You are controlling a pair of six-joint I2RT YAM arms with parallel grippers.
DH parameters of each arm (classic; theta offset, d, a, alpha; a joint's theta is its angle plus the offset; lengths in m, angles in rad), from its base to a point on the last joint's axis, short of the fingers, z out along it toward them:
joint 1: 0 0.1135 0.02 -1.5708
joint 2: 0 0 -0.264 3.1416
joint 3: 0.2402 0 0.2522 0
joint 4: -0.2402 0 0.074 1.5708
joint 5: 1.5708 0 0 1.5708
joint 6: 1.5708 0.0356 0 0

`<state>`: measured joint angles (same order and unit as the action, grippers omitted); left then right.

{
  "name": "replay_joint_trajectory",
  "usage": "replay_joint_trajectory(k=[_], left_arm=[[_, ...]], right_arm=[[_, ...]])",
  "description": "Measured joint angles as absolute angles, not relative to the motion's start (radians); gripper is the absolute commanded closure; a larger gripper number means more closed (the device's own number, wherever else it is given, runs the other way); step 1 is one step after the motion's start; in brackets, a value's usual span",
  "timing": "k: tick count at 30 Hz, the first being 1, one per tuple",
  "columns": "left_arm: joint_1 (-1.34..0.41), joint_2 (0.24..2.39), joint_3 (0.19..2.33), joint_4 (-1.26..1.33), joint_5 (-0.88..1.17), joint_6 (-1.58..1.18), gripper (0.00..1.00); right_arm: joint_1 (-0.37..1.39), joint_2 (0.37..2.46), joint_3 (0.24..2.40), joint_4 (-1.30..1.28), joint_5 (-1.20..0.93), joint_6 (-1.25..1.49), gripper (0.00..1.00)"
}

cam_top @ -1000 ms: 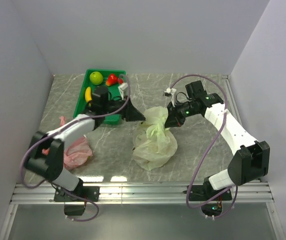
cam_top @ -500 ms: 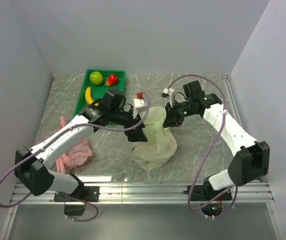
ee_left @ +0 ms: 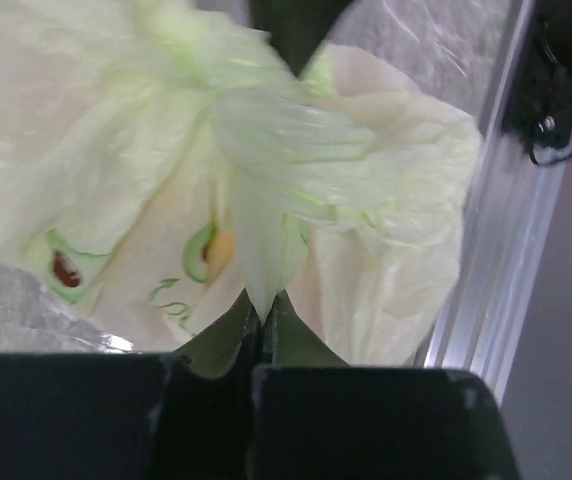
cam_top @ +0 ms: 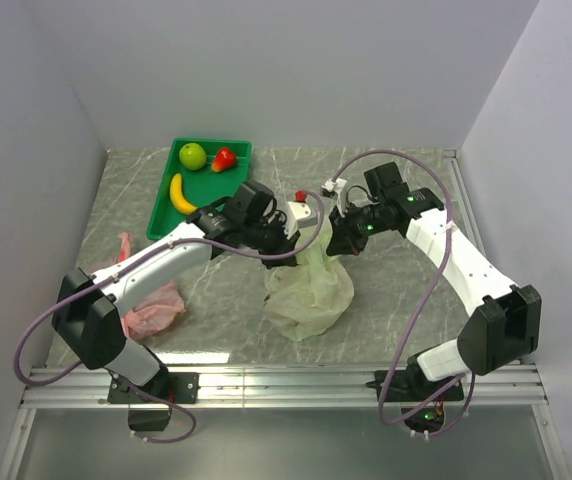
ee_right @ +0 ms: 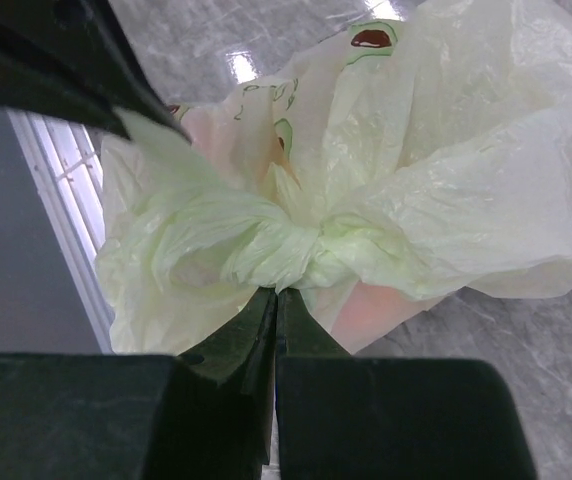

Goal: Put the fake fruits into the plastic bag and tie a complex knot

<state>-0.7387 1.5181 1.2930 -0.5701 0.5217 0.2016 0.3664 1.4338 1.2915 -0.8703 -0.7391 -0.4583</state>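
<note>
The pale green plastic bag (cam_top: pixel 311 288) lies bunched on the table's middle, its top twisted into a knot-like wad (ee_right: pixel 296 250). My left gripper (ee_left: pixel 263 302) is shut on a thin fold of the bag's top, on its left side (cam_top: pixel 288 248). On the opposite side, just under the wad, my right gripper (ee_right: pixel 276 292) is also shut on the bag. An orange-pink shape (ee_right: pixel 386 312) shows through the film. Fake fruits remain in the green tray (cam_top: pixel 228 186): a green apple (cam_top: pixel 193 155), a small red fruit (cam_top: pixel 224 158) and a yellow banana (cam_top: pixel 178 193).
A crumpled pink plastic bag (cam_top: pixel 148 303) lies under my left arm. White walls close in the table on the left, back and right. A metal rail (cam_top: pixel 286 378) runs along the near edge.
My left arm has turned its gripper at the bag; its jaws, half open before, have shut on a fold of the bag's top. The right gripper has kept its hold.
</note>
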Motion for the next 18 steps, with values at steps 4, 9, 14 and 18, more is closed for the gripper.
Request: replay_joint_trajectory(k=[4, 9, 14, 18], left_arm=[[-0.670, 1.491, 1.249, -0.529, 0.518, 0.170, 1.00], [-0.557, 1.431, 1.182, -0.497, 0.527, 0.125, 1.00], [-0.551, 1.394, 1.140, -0.469, 0.537, 0.112, 1.00], [-0.526, 1.367, 1.097, -0.462, 0.524, 0.120, 1.00]], right_arm=[[0.362, 1.407, 1.277, -0.876, -0.721, -0.503, 1.00], [0.330, 1.382, 1.244, -0.859, -0.723, -0.589, 1.00], [0.295, 1.382, 1.244, -0.852, -0.747, -0.653, 1.00], [0.252, 1.382, 1.246, -0.879, -0.738, -0.707, 1.00]])
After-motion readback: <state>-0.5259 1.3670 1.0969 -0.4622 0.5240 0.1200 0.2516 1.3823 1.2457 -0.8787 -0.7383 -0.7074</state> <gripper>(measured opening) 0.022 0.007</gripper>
